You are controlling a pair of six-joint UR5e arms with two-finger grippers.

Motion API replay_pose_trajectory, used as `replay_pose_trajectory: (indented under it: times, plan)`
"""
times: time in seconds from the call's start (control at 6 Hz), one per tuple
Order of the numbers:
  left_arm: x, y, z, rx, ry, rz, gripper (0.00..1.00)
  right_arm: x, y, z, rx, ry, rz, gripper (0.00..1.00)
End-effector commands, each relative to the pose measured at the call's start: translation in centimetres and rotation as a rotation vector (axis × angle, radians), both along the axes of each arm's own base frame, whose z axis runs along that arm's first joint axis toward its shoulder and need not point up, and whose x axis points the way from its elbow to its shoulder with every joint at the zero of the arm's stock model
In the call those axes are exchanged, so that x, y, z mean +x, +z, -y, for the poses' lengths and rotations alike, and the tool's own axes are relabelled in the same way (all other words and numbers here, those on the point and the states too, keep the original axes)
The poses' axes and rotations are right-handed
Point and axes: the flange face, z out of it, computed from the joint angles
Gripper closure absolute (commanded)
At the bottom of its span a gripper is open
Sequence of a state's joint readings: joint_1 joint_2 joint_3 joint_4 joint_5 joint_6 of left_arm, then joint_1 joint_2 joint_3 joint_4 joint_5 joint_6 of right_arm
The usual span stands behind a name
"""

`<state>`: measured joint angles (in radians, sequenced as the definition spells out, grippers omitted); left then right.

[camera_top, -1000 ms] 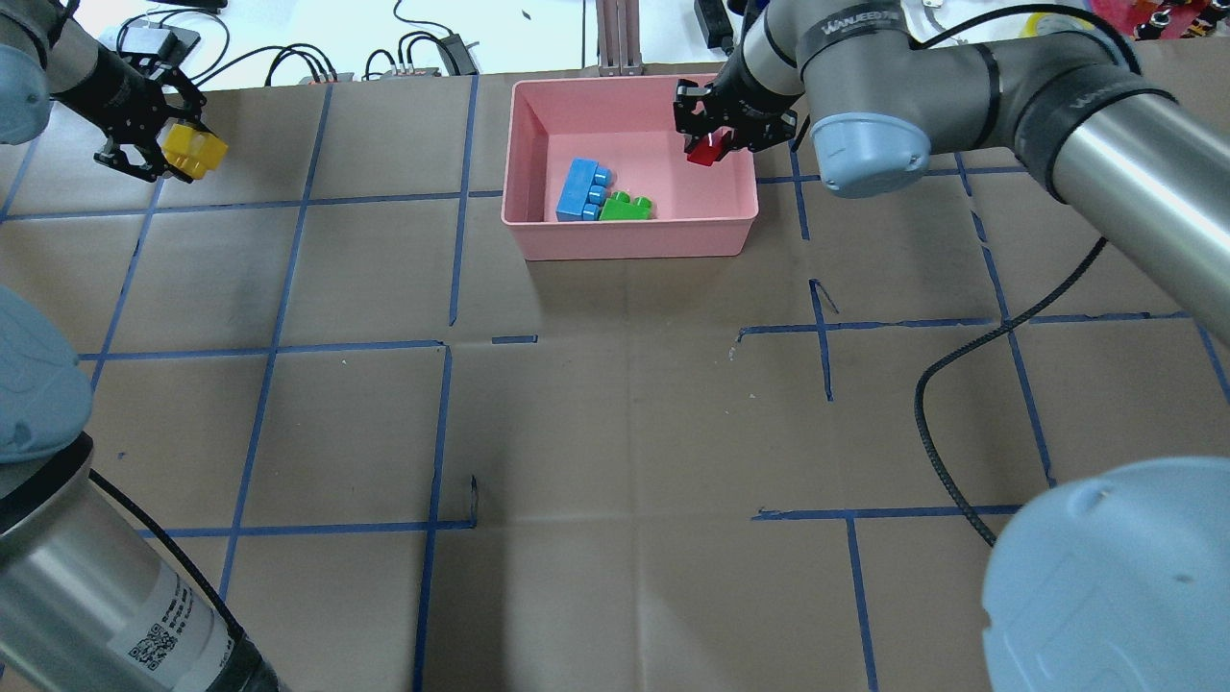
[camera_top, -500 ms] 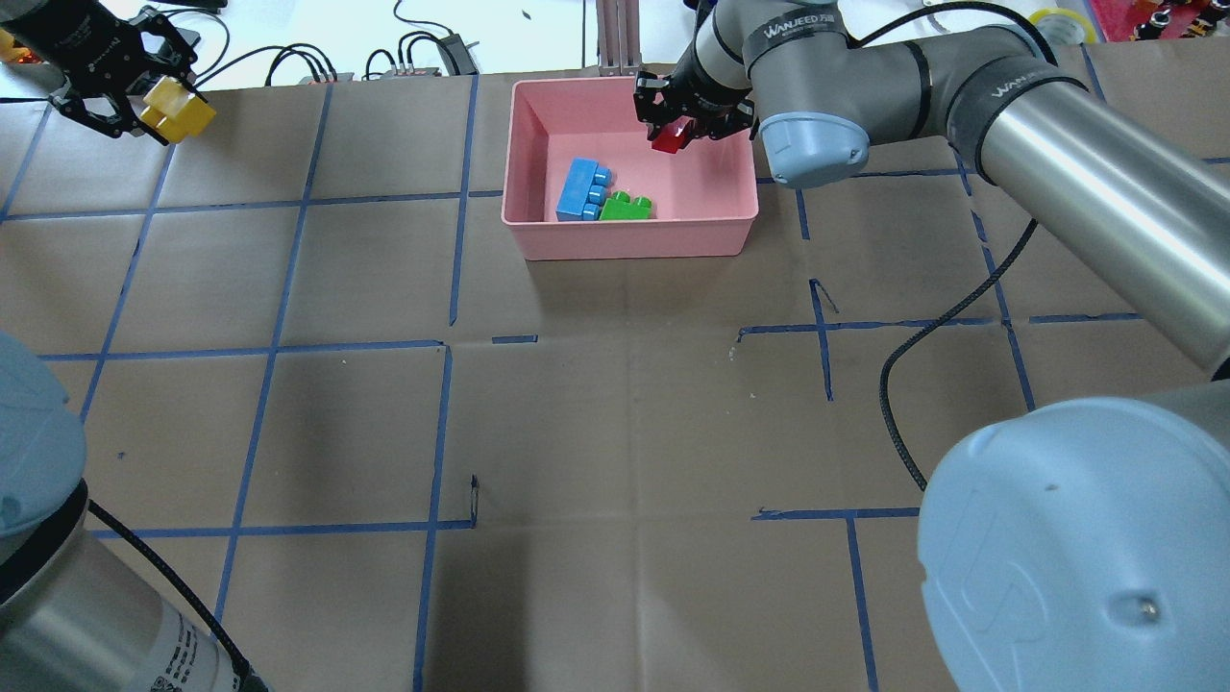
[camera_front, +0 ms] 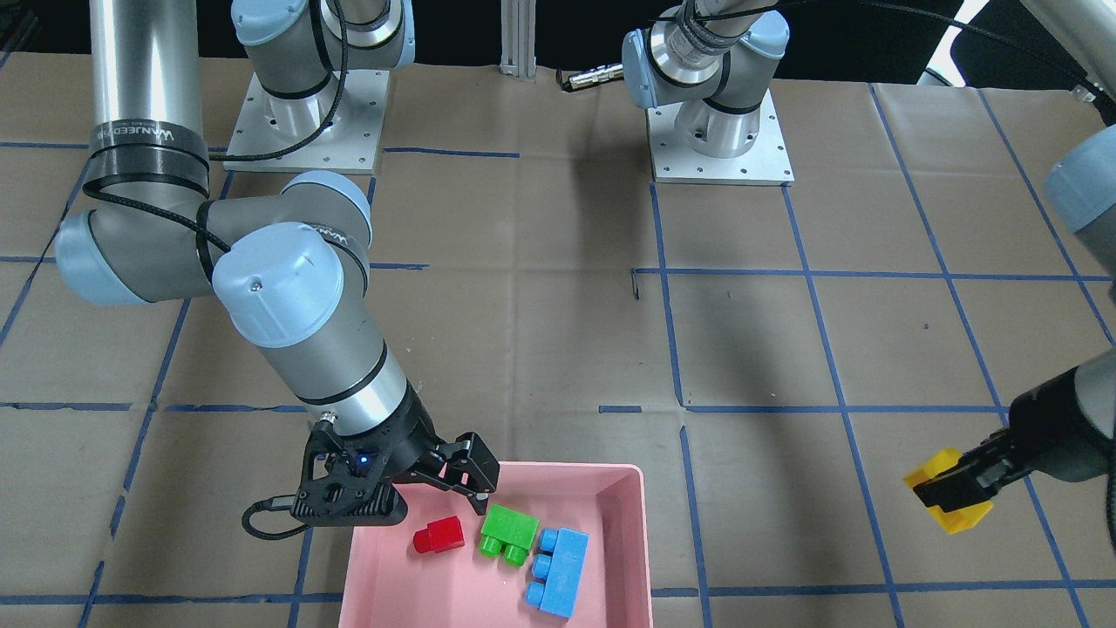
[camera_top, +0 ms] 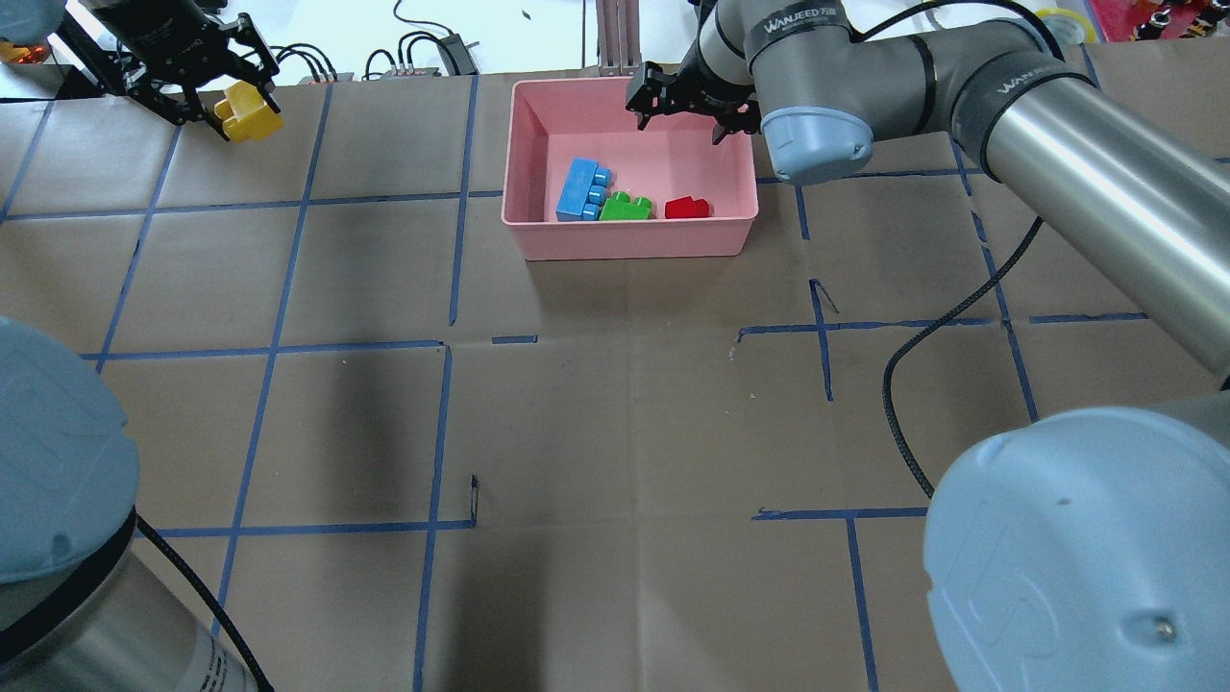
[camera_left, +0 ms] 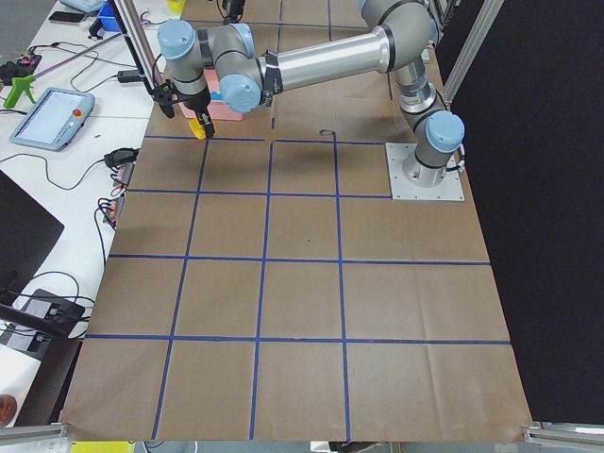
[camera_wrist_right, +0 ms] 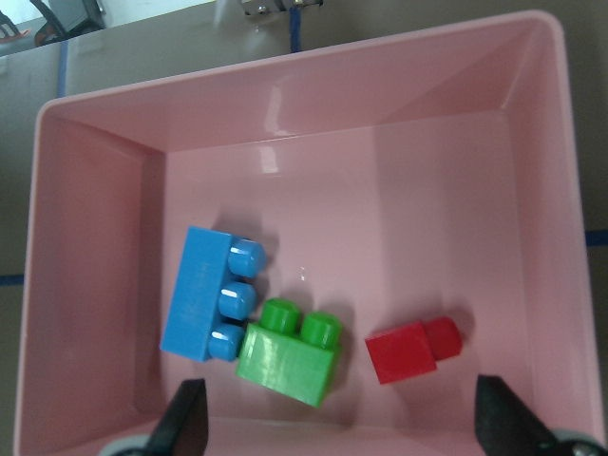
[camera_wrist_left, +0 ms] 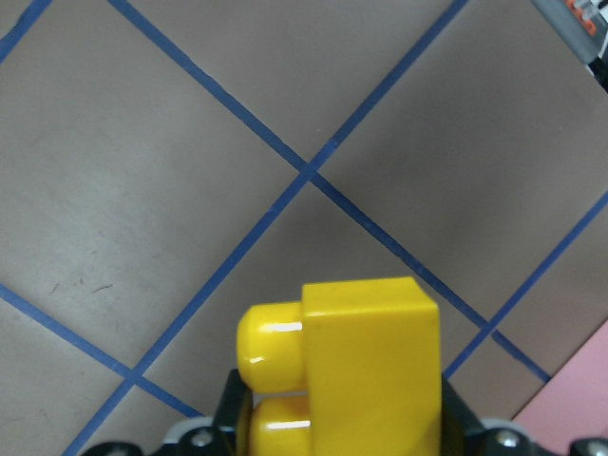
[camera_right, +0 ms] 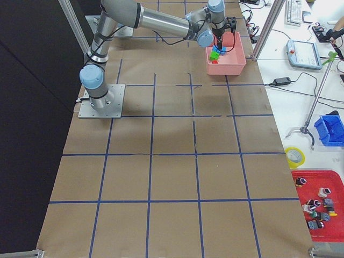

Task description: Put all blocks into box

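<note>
The pink box [camera_top: 629, 240] stands at the far middle of the table. The light-blue block [camera_top: 579, 189], the green block [camera_top: 625, 207] and the red block [camera_top: 686, 208] lie on its floor along the near wall. They also show in the right wrist view: blue [camera_wrist_right: 204, 294], green [camera_wrist_right: 290, 353], red [camera_wrist_right: 410, 350]. My right gripper [camera_top: 681, 117] hangs open and empty over the box's far side. My left gripper [camera_top: 231, 101] is shut on the yellow block [camera_top: 248, 112] and holds it above the table, far left of the box. The yellow block shows in the lower middle of the left wrist view [camera_wrist_left: 366, 361].
Cables and small devices [camera_top: 423, 53] lie beyond the table's far edge, and a metal post [camera_top: 615, 38] stands behind the box. My right arm's black cable [camera_top: 908, 384] hangs over the table's right half. Blue tape lines grid the brown paper.
My right gripper has opened and the red block has dropped onto the box floor beside the green one. My left gripper has carried the yellow block farther back, then right toward the box.
</note>
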<state>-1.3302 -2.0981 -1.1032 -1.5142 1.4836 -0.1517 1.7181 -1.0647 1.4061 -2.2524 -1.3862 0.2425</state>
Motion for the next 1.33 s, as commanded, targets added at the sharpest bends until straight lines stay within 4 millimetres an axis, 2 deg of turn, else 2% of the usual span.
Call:
replay_pose_trajectory:
  times: [0.0,0.17,0.33,0.5,0.67,0.83,1.0,1.17]
  plan:
    - [-9.6,-0.3,-0.2,0.010,-0.148,0.045,0.95,-4.7,4.3,-3.7,0.144,0.071,-0.157,0.00]
    - [-16.2,-0.9,-0.8,0.019,-0.176,0.047,0.95,-6.9,7.5,-8.1,0.316,0.058,-0.199,0.00]
    - [-21.7,-1.7,-1.1,0.023,-0.175,0.047,0.95,-8.3,10.0,-10.8,0.366,0.056,-0.252,0.00]
    - [-25.8,-2.3,-0.7,0.017,-0.167,0.045,0.95,-9.1,12.1,-12.2,0.337,0.041,-0.334,0.00]
    - [-29.9,-3.7,0.1,0.012,-0.157,0.045,0.95,-9.1,14.9,-13.2,0.284,0.030,-0.329,0.00]
    - [-32.3,-7.5,1.2,0.040,-0.156,0.052,0.97,-9.1,17.9,-15.7,0.238,0.015,-0.321,0.00]
    - [-32.8,-10.7,2.7,-0.003,-0.153,0.080,0.97,-8.9,17.9,-15.9,0.237,0.018,-0.319,0.00]
    - [-32.5,-11.4,2.9,-0.006,-0.153,0.118,0.88,-8.9,17.3,-16.0,0.267,0.021,-0.321,0.00]
